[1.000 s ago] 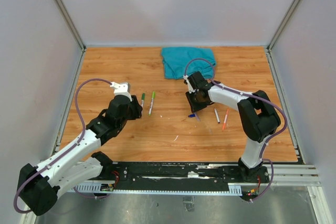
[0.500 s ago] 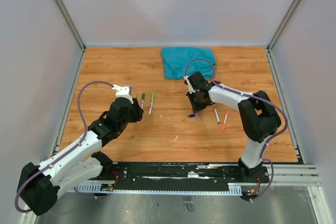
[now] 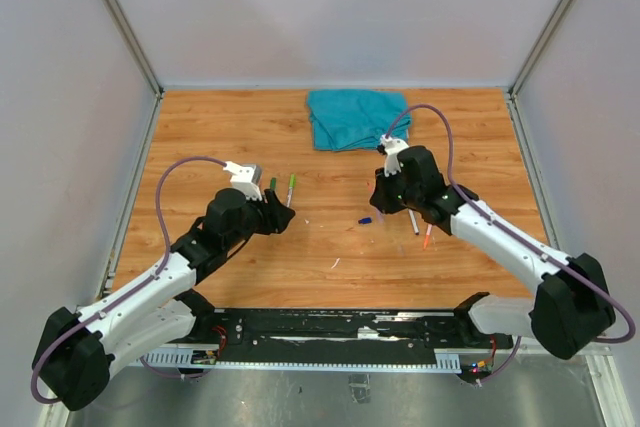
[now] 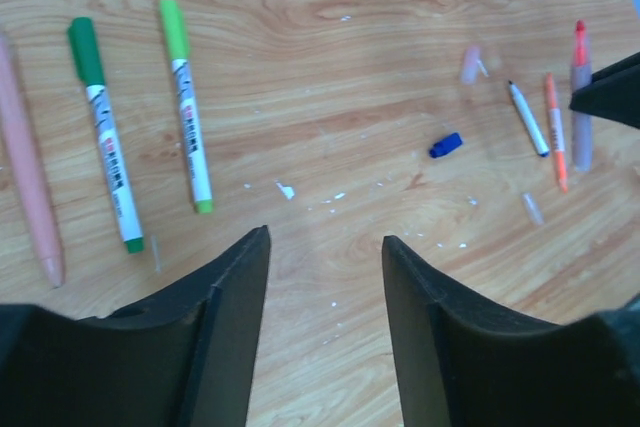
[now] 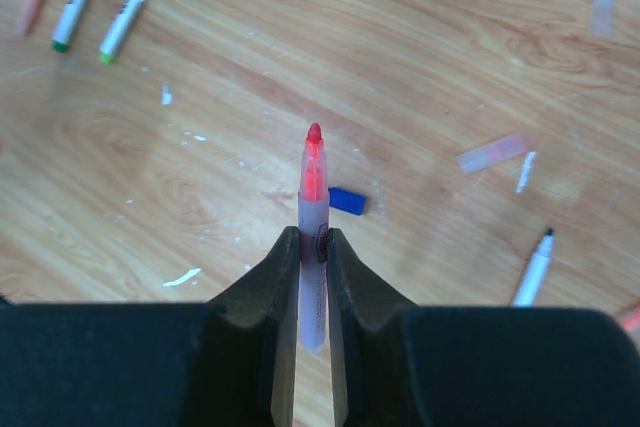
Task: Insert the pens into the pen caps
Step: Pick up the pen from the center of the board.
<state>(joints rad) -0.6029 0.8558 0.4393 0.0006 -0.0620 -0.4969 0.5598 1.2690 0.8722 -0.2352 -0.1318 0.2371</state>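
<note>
My right gripper [image 5: 313, 237] is shut on a pale pen with a bare red tip [image 5: 313, 172], held above the wood and pointing away from the wrist. A small blue pen cap [image 5: 347, 201] lies on the table just beside that pen; from above the blue cap [image 3: 366, 219] sits left of the right gripper [image 3: 385, 199]. My left gripper [image 4: 325, 239] hangs open over bare wood with nothing between its fingers. Left of it lie a dark green capped pen [image 4: 103, 137], a light green capped pen [image 4: 186, 107] and a peach pen [image 4: 28, 172].
A white pen with a black tip [image 4: 527, 119] and an orange pen [image 4: 555, 132] lie right of the blue cap. Pale translucent pieces [image 5: 492, 153] and white flecks are scattered on the wood. A teal cloth [image 3: 355, 117] lies at the back.
The right gripper closed on the red-tipped pen and lifted it while that arm's elbow swung out rightward. The left gripper slid right toward the table's middle and opened wider.
</note>
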